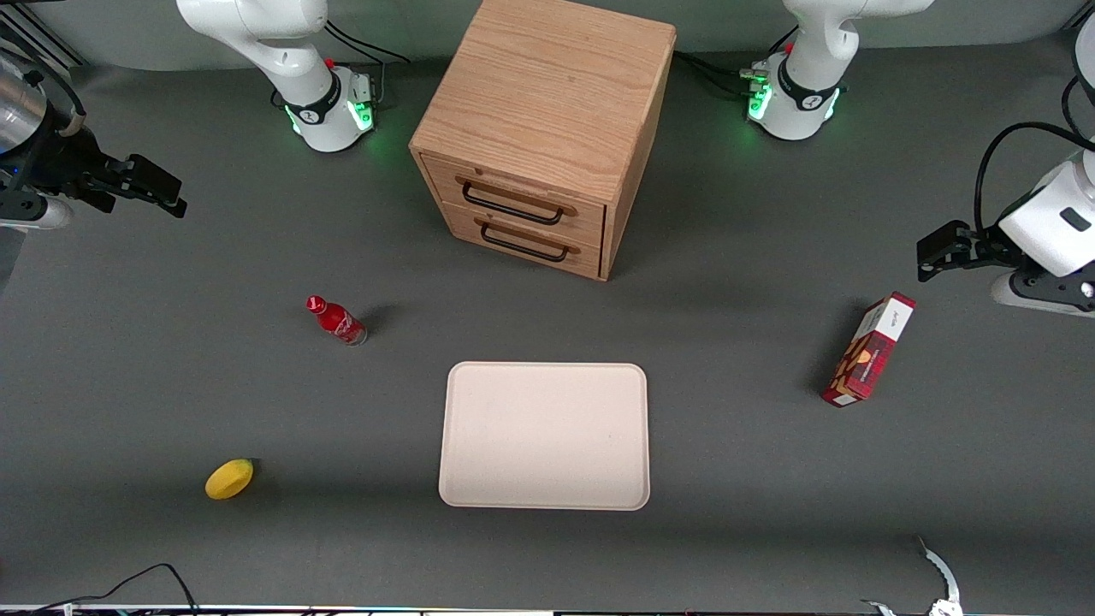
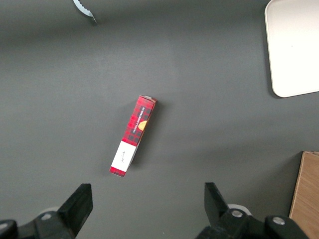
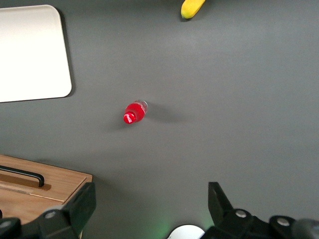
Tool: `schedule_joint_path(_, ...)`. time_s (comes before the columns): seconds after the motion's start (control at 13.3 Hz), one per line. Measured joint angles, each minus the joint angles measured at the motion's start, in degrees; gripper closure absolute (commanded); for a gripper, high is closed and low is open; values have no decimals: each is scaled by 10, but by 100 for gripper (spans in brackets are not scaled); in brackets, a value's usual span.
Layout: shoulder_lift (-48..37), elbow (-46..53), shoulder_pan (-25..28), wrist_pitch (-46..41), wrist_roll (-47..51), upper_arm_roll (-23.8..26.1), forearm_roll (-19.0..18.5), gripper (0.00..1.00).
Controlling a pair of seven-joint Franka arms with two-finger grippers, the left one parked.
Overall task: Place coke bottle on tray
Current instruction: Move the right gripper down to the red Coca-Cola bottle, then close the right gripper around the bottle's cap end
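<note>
Our open gripper [image 3: 147,209] hangs high, well apart from the small red coke bottle [image 1: 337,320], which stands beside the big flat cream tray [image 1: 462,479]. It looks upright; a bump could tip it.

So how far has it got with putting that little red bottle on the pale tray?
Nothing looks done yet. The small red bottle stands on the grey table, apart from the pale cream rectangular tray, which holds nothing. The pincer hangs open at the working arm's end, gripping nothing. Reaching, grasping, carrying and setting down all remain.
</note>
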Motion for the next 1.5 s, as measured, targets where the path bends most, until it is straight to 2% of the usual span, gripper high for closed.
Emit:
schedule_joint_path(0.3, 0, 0, 1, 0, 0, -11, 8, 0)
schedule_joint_path(0.53, 9, -8, 13, 13, 2, 17, 21, 0)
schedule_joint_path(0.67, 24, -54, 17, 83, 15, 26, 34, 0)
schedule_joint_path(0.97, 66, -207, 17, 284, 36, 39, 36, 0)
schedule_joint_path(1.2, 98, -286, 17, 402, 58, 51, 36, 0)
schedule_joint_path(1.5, 121, -325, 17, 472, 73, 62, 30, 0)
